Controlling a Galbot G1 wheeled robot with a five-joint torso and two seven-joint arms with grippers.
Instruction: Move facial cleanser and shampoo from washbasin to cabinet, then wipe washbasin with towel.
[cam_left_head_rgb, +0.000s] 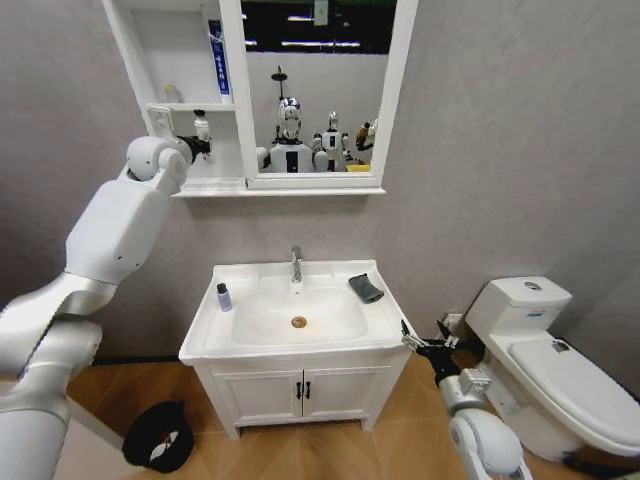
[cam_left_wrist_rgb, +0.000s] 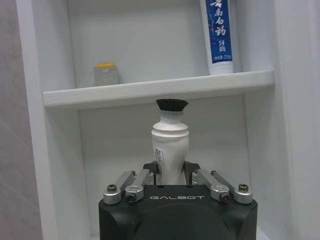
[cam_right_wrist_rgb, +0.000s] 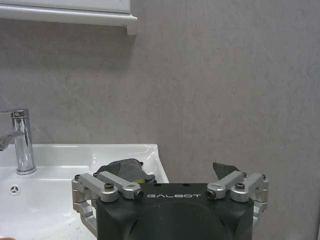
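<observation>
White bottle (cam_left_wrist_rgb: 170, 145), pinched by our left end effector (cam_left_wrist_rgb: 171, 172), sits inside the cabinet (cam_left_head_rgb: 128, 60)'s lower left shelf; small bottle (cam_left_head_rgb: 224, 297) and towel (cam_left_head_rgb: 365, 288) remain on the washbasin (cam_left_head_rgb: 215, 335); right end effector (cam_left_head_rgb: 424, 345) waits spread.

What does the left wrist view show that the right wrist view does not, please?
Left wrist view alone: the left gripper shut on a white bottle with a black cap, inside the cabinet under a shelf holding a blue-lettered tube and a small yellow-lidded jar.
Right wrist view alone: the open right gripper beside the washbasin, its tap and the towel.
Both: the cabinet, seen in the right wrist view as a bottom edge.
</observation>
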